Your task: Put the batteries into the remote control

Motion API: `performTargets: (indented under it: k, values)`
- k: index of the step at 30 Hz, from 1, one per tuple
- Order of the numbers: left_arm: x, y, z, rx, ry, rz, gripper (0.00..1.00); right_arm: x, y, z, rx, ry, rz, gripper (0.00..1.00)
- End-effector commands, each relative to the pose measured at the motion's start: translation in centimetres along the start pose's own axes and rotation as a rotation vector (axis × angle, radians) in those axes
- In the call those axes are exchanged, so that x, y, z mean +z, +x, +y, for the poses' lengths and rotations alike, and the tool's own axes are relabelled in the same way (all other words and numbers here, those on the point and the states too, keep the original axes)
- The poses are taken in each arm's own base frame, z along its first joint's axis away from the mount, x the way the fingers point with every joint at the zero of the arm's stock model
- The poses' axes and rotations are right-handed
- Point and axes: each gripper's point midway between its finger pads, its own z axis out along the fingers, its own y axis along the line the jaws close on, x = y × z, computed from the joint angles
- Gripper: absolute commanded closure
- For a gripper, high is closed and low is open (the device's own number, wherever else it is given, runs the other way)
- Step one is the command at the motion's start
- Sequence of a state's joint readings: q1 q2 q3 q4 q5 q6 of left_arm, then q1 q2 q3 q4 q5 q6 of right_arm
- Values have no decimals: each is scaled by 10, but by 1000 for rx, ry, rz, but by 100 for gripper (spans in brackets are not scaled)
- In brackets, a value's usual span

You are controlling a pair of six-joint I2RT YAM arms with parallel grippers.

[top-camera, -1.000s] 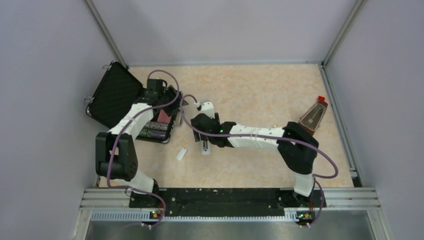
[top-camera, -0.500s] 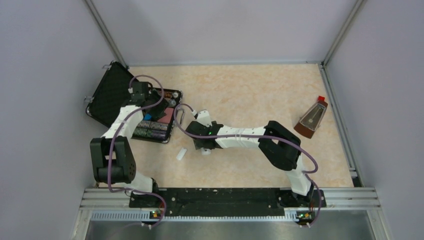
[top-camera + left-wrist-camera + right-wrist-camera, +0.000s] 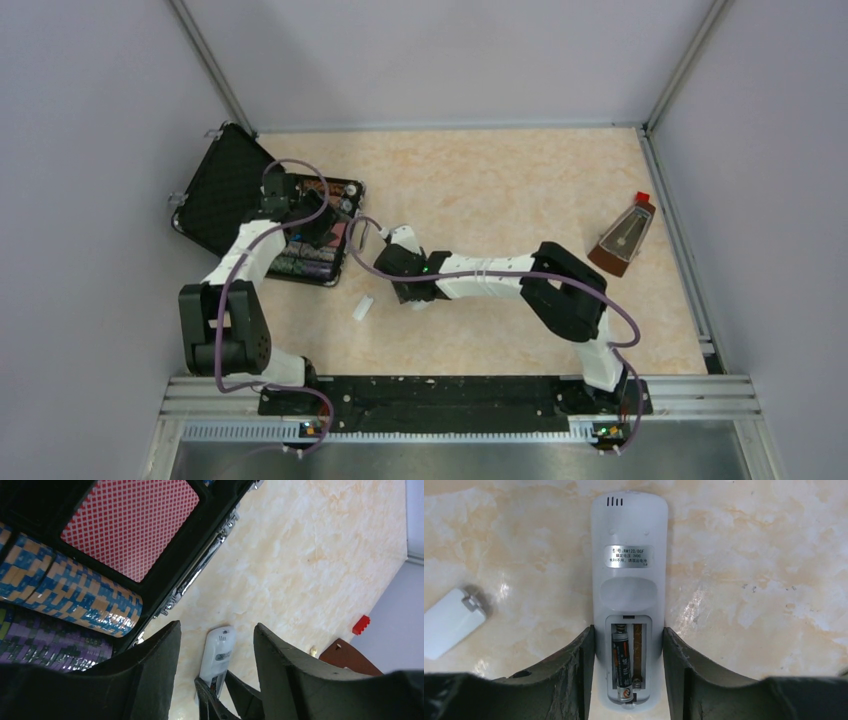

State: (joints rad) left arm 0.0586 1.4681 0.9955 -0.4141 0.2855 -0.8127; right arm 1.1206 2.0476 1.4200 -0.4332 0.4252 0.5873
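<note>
One battery (image 3: pixel 621 665) occupied the remote control (image 3: pixel 629 580); the second slot (image 3: pixel 640 652) stood empty. Right gripper (image 3: pixel 628 630) straddled its near end, long axis running away between narrowed fingers, apparently touching. Left gripper (image 3: pixel 216 625) hung half-spread, empty, farther off.

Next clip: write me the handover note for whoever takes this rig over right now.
Right gripper: closed on the remote's sides; remote lies back up on the table, compartment open.
Left gripper: open, empty, over the black case's edge.
Done: cover off, lying beside the remote; one battery in one slot.
Left: other slot empty; second battery not visible in any view. Find it, fit it, refit the cover.
</note>
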Motion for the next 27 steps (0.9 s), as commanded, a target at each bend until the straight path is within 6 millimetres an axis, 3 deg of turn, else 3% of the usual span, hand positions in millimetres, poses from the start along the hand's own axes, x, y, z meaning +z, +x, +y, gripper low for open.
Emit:
performTargets:
  k: [1,9,17,22,27]
  values:
    - [-11,3,-18,36,116,6,40,-14,11,-10,-238,-99,20,65]
    - [-13,27,-28,63,222,84,40,-30,13,-31,-625,-361,33,67]
    - [-9,48,-27,80,232,145,40,-37,21,-55,-971,-475,-18,67]
    - [-7,57,-24,82,239,179,40,-37,33,-68,-1096,-531,17,64]
    - [-3,62,-23,82,237,201,40,-33,31,-73,-1101,-527,41,50]
